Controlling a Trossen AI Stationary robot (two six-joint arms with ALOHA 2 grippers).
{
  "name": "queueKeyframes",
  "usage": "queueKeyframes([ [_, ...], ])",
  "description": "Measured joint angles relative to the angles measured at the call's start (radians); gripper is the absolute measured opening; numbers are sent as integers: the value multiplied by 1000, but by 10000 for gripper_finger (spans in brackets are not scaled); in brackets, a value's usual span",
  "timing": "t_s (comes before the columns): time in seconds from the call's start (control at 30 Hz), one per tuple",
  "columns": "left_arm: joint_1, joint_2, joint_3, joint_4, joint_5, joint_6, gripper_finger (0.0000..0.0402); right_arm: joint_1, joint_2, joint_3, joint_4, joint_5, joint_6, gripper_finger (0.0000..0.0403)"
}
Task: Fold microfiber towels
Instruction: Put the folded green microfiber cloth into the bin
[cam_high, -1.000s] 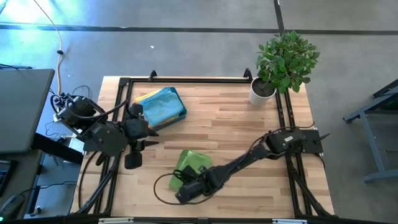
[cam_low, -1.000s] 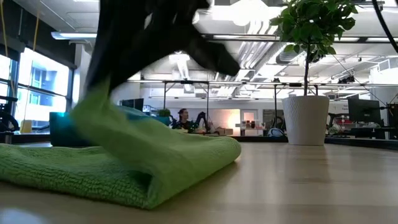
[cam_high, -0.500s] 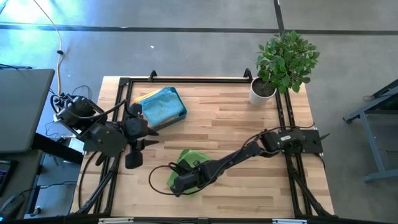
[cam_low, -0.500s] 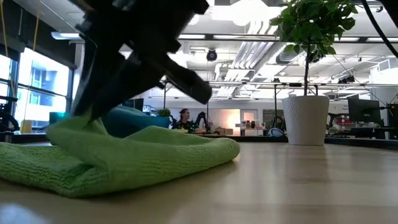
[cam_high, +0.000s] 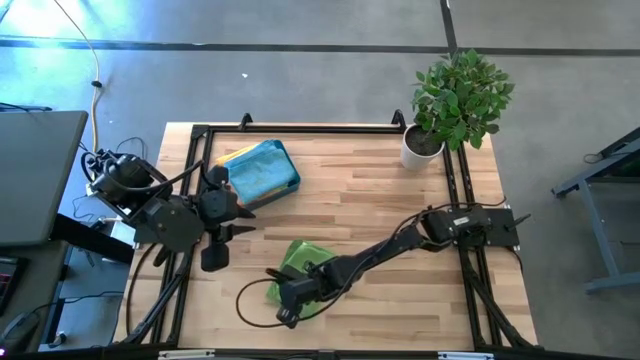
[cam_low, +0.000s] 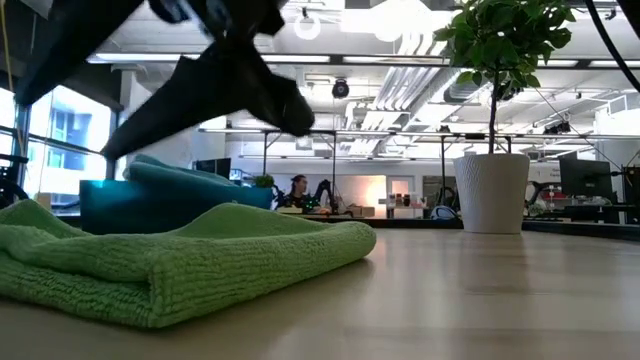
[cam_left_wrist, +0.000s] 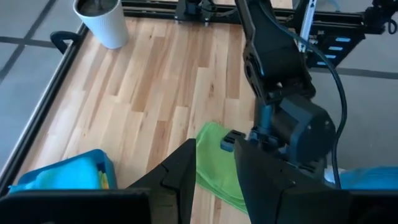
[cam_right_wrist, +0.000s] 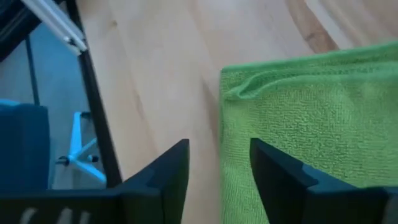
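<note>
Wooden planks made up the worktop (cam_high: 370, 190), framed by dark rails, with an open office hall showing beyond it in the low view. At the left edge the left tool (cam_high: 237, 212) waited beside the teal tray (cam_high: 262, 172), where a light blue towel (cam_high: 255, 165) and a strip of yellow towel (cam_high: 232, 155) lay piled; its fingers were partly open.

Further right, near the front edge, the lime green towel (cam_high: 300, 262) lay folded over on itself. A second before, the right tool (cam_high: 283, 312) had been low over the cloth, pinching a raised flap of it; half a second before, it was dragging that flap across. Now the flap had dropped flat, the fingers (cam_right_wrist: 163, 173) stood spread with nothing between them, and the tool had lifted clear, hanging just past the towel's front left corner. By my judgement that was the release ending one fold, so this towel looked one step nearer done, while the cloths in the tray already lay folded.

The green towel looked soft and nubbly, doubled into a thick pad with a rounded folded edge (cam_low: 345, 245). Its top layer sat slightly rumpled, with a small ridge near one corner (cam_right_wrist: 249, 87). At the far right a potted plant (cam_high: 455, 100) stood at the back corner.
</note>
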Motion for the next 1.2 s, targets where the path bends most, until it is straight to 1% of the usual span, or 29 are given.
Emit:
queueKeyframes([
  [0.07,0,0,0,0,21,0,101,-1,-17,0,-26,-7,-32,173],
  [0.17,-5,-1,-19,2,78,1,101,2,-45,0,-119,-17,-122,177],
  [0.23,-27,-1,-55,0,93,13,101,21,-58,0,-161,24,-207,175],
  [0.3,-57,-3,-102,1,108,20,101,56,-60,0,-177,87,-275,171],
  [0.37,-94,-10,-156,0,122,4,101,90,-53,-3,-192,145,-313,165],
  [0.53,-187,-29,-332,4,125,-56,101,141,-47,-41,-168,266,-311,158],
  [0.6,-214,-31,-416,9,123,-87,101,141,-47,-48,-176,268,-301,156],
  [0.67,-242,-31,-508,40,123,-106,101,140,-41,-49,-171,246,-303,156],
  [0.77,-259,-32,-652,185,123,-91,101,137,-39,-49,-172,225,-333,156],
  [0.87,-260,-32,-797,418,129,-14,101,136,-39,-49,-176,208,-367,156],
  [0.93,-252,-32,-888,573,131,31,101,135,-39,-49,-197,178,-374,156],
  [1.07,-223,-30,-1044,838,164,111,101,139,-39,-49,-227,154,-403,156],
  [1.2,-190,-29,-1183,1114,185,224,101,149,-37,-49,-167,154,-440,156],
])
